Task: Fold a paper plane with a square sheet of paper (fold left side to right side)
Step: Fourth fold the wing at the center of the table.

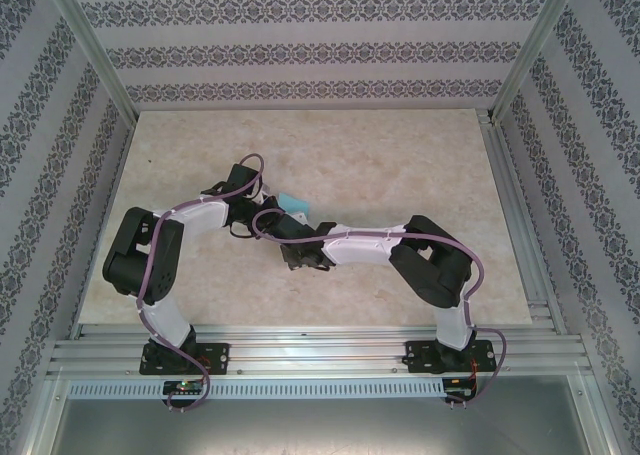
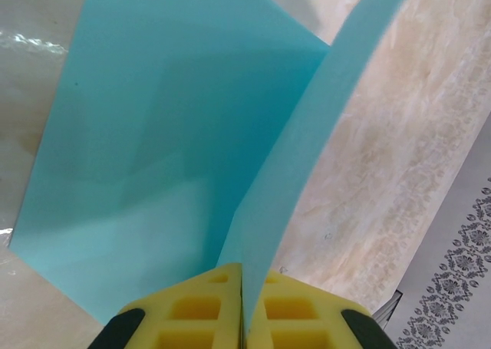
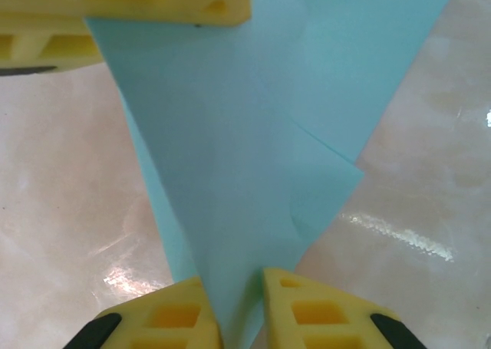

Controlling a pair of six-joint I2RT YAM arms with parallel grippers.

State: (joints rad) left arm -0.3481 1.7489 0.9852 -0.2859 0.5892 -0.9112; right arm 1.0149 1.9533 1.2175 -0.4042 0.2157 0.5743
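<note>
Two robot arms met over the middle of a pale marbled counter (image 1: 400,165), with a light-blue sheet of paper (image 2: 169,134) between them. The left tool (image 2: 244,276) was pressed together on a raised flap of the sheet. The flap stood on edge and ran straight away from its yellow fingers (image 2: 192,311), while the rest of the sheet lay flat to the left of the flap. The right tool (image 3: 234,288) faced the left one across the paper. Its jaws stood narrowly apart on either side of a tapering, partly folded end of the sheet, not visibly clamping it. From there the paper widened away toward the left tool, so its long axis ran from one tool to the other. The coming fold probably depends on this: both arms were at the paper, on opposite ends, with the left one alone having a firm pinch. No brand, label or writing could be read. The surrounding walls (image 1: 300,45) carried bands of ornamental pattern.
</note>
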